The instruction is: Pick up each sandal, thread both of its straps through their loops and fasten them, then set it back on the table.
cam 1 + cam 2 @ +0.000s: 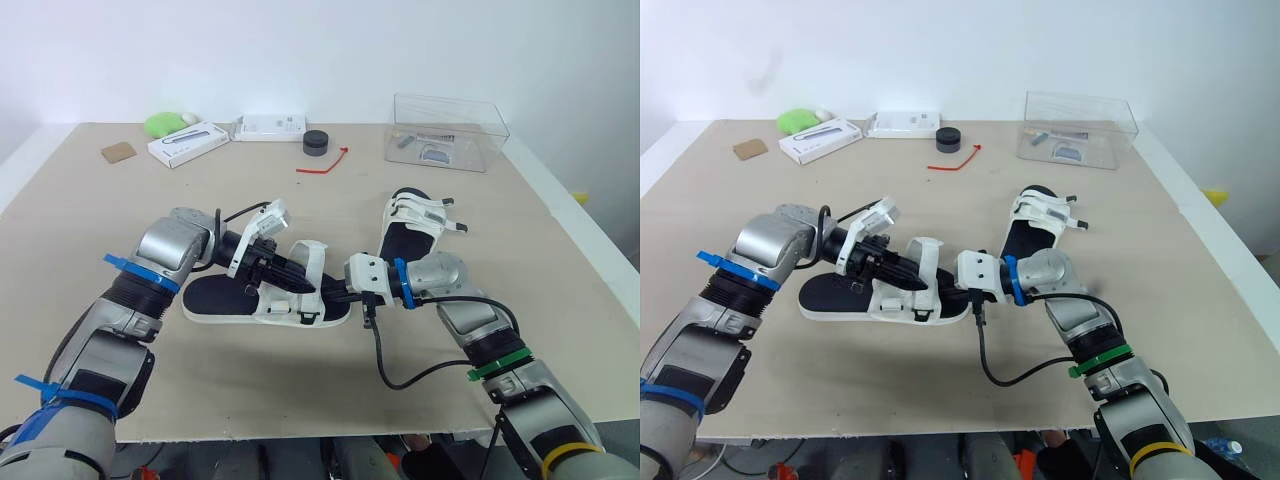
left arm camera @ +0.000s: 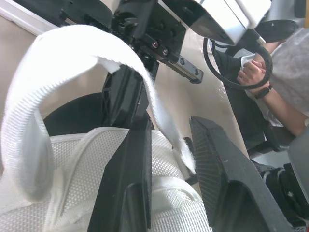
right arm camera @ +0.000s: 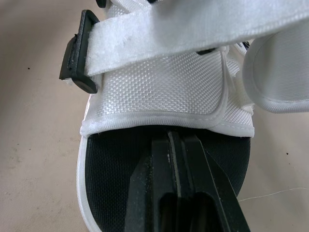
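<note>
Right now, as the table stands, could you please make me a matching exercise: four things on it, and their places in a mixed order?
Things:
1 near sandal
2 far sandal
3 clear box
4 red tie

Places:
A beside the black puck
B far right of the table
C lying crosswise, nearest the robot
D lying lengthwise, right of centre

Pairs: 1-C; 2-D; 3-B; 4-A
</note>
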Robot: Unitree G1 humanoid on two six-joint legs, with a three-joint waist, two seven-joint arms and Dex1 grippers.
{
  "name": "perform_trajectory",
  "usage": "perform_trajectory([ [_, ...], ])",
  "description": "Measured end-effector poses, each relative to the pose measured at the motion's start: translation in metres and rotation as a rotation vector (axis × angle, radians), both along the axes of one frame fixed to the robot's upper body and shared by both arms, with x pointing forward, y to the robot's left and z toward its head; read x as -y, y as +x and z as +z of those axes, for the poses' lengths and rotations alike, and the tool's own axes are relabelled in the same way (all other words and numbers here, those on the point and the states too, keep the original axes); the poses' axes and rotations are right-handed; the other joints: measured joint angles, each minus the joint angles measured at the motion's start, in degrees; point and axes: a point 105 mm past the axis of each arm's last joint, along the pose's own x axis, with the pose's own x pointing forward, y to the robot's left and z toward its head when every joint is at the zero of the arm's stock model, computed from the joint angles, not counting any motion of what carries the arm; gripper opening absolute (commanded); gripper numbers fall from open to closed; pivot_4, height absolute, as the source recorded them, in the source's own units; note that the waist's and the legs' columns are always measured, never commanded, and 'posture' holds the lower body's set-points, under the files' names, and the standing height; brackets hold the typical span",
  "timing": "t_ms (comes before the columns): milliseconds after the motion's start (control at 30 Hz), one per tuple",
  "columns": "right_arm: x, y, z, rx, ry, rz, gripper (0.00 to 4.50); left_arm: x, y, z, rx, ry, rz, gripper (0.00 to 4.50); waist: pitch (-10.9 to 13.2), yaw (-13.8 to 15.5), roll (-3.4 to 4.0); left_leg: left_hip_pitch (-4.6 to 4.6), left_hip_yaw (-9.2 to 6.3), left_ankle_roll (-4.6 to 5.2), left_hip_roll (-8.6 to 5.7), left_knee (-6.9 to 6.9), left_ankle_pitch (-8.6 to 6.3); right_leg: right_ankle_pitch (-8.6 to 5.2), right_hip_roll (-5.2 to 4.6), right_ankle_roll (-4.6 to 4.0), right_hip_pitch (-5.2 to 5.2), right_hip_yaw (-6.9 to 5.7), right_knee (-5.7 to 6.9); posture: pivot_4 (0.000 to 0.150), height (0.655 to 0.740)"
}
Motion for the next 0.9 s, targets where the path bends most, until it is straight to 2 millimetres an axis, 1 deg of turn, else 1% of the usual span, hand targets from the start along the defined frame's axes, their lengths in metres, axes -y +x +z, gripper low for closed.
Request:
perform_trajectory([
  [33,0.000,0.000,0.000,0.000,0.000,0.000,0.00,0.001,0.000,-0.001,-0.002,-0.001,0.002,0.77,0.00,0.00,0.00,0.00,0.00,0.00,0.00,0.00,0.00,0.00,0.00,0.00,0.00,0.00,0.00,0.150,0.7400],
  [67,0.000,0.000,0.000,0.000,0.000,0.000,0.00,0.001,0.001,-0.001,-0.003,-0.002,0.004,0.65,0.00,0.00,0.00,0.00,0.00,0.00,0.00,0.00,0.00,0.00,0.00,0.00,0.00,-0.01,0.00,0.150,0.7400],
  [100,0.000,0.000,0.000,0.000,0.000,0.000,0.00,0.003,0.001,-0.001,-0.005,-0.005,0.005,0.14,0.00,0.00,0.00,0.00,-0.01,0.00,0.00,0.00,0.00,0.00,0.00,0.00,0.00,-0.01,0.00,0.150,0.7400],
  [133,0.000,0.000,0.000,0.000,0.000,0.000,0.00,0.004,0.001,-0.002,-0.007,-0.007,0.004,0.06,0.00,0.00,0.00,0.00,-0.01,0.00,0.00,0.00,0.00,0.00,0.00,0.00,0.00,-0.01,0.00,0.150,0.7400],
  [267,0.000,0.000,0.000,0.000,0.000,0.000,0.00,0.004,-0.002,-0.001,-0.003,-0.011,-0.021,0.06,0.00,-0.01,0.00,-0.01,-0.01,0.00,0.00,0.00,0.00,0.00,0.01,0.00,0.00,-0.01,0.00,0.150,0.7400],
  [367,0.000,0.000,0.000,0.001,0.000,0.001,0.00,0.002,-0.010,-0.002,0.008,0.007,-0.069,0.06,0.00,-0.03,0.00,0.00,0.00,0.00,0.00,0.00,0.00,0.00,0.00,-0.01,0.00,0.01,0.00,0.150,0.7400],
  [500,0.000,0.000,0.000,0.001,-0.001,0.001,0.00,-0.001,-0.022,-0.014,0.028,0.040,-0.130,0.06,0.00,-0.02,0.00,0.00,0.00,0.00,0.02,0.00,0.00,0.00,0.00,-0.01,0.00,0.00,0.00,0.150,0.7400],
  [800,-0.001,0.000,0.001,0.003,-0.004,0.006,0.00,-0.003,-0.026,-0.016,0.085,0.058,-0.157,0.06,0.00,-0.04,0.00,0.02,-0.01,0.01,0.05,-0.01,0.00,-0.02,0.05,-0.05,0.00,-0.01,0.00,0.150,0.7400],
  [867,-0.001,0.000,0.001,0.003,-0.005,0.006,0.00,-0.003,-0.025,-0.016,0.084,0.060,-0.154,0.56,0.00,-0.04,0.00,0.03,-0.01,0.01,0.04,-0.01,0.00,-0.02,0.05,-0.06,0.00,0.00,0.00,0.150,0.7400],
  [900,-0.001,0.000,0.001,0.002,-0.005,0.005,0.00,-0.003,-0.025,-0.016,0.080,0.061,-0.148,0.67,0.00,-0.04,0.00,0.03,-0.01,0.01,0.04,-0.01,0.00,-0.02,0.06,-0.05,0.00,0.00,0.00,0.150,0.7400],
])
